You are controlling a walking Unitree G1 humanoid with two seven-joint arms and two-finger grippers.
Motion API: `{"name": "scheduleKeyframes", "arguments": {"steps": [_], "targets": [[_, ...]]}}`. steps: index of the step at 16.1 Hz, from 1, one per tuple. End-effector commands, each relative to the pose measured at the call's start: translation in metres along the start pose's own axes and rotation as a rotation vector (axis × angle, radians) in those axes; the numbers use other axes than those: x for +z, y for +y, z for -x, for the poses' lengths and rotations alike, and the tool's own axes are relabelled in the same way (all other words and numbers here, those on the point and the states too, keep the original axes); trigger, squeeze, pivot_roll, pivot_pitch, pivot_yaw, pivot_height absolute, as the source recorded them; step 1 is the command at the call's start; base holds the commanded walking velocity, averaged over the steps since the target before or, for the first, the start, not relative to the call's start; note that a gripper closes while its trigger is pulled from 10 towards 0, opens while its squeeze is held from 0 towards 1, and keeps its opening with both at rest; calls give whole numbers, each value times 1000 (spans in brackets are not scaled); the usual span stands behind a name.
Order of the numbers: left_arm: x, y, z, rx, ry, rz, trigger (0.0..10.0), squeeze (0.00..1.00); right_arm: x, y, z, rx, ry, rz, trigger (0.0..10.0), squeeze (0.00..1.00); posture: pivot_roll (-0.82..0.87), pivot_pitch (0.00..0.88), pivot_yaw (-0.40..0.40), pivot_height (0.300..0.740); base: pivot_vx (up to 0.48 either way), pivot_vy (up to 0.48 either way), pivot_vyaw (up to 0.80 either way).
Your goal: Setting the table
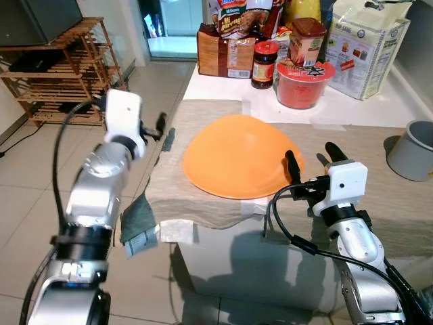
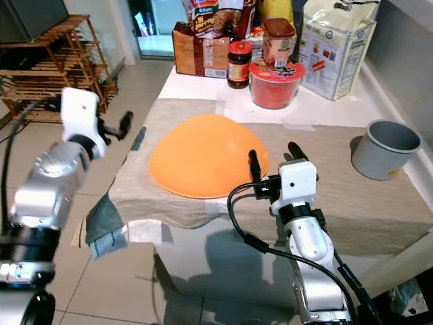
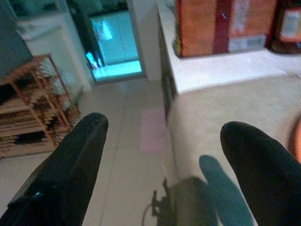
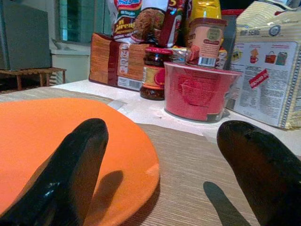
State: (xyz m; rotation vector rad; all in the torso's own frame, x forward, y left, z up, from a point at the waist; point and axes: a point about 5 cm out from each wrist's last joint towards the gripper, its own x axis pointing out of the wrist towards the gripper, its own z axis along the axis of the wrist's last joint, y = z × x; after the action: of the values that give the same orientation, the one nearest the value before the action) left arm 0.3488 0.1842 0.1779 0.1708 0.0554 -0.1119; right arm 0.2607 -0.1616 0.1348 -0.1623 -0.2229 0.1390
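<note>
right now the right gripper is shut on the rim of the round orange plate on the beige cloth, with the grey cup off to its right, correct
Not quite. The right gripper is open, one finger over the round orange plate, gripping nothing, as the right wrist view shows. The plate is on the beige cloth and the grey cup does stand to its right.

Open left pincer [image 3: 162,155] above the cloth-covered table edge [image 3: 207,122].

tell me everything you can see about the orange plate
The orange plate is round, plain and matte, plastic by the look of it, with no pattern. It appears to lie face down, its middle domed upward and its rim resting on the beige woven cloth that covers the table. Nothing sits on it. The right tool, fingers apart, hangs at the plate's near right edge, one finger above the rim; whether it touches cannot be told. A red bowl stands behind the plate, apart from it.
</note>
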Motion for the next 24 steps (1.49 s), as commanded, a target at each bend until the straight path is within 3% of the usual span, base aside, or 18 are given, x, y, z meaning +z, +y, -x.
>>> {"name": "scheduleKeyframes", "arguments": {"steps": [1,3,4,6,8,10,14,15,17,18,20,24], "targets": [[-5,-6,2,-23,12,43,10000,0,3,0,-1,6,-4,9,10000,0,-132,0,60,736,0,0,0],[-13,-18,5,-85,59,250,10000,0,4,0,0,5,-4,8,10000,0,-133,0,60,736,0,0,0],[-13,-21,6,-100,63,301,10000,1000,4,0,0,5,-3,9,10000,0,-136,0,62,736,0,0,0],[-6,-28,8,-136,42,424,10000,1000,3,-2,0,2,0,13,10000,0,-137,0,62,736,0,0,0],[-2,-26,9,-136,24,418,10000,1000,3,-2,0,3,1,13,10000,0,-136,0,58,736,0,0,0],[5,-23,11,-163,28,475,10000,1000,3,-2,-1,7,1,14,10000,0,-132,0,54,736,0,0,0],[3,-17,12,-265,120,562,10000,984,3,-1,-1,12,1,14,10000,0,-130,0,56,736,0,0,0],[3,-16,13,-338,179,618,10000,0,3,-1,-1,12,2,13,10000,0,-129,0,62,736,0,0,0],[10,-20,15,-410,188,650,10000,0,2,0,-1,12,0,11,10000,0,-129,0,64,736,0,0,0],[14,-22,15,-415,169,607,10000,0,2,0,-1,11,0,10,10000,0,-129,0,64,736,0,0,0],[15,-26,17,-444,167,616,10000,0,1,0,-1,12,1,10,10000,0,-129,0,64,736,0,0,0],[22,-32,24,-543,182,682,10000,0,0,0,0,15,5,11,10000,0,-130,0,62,736,0,0,0]]}}
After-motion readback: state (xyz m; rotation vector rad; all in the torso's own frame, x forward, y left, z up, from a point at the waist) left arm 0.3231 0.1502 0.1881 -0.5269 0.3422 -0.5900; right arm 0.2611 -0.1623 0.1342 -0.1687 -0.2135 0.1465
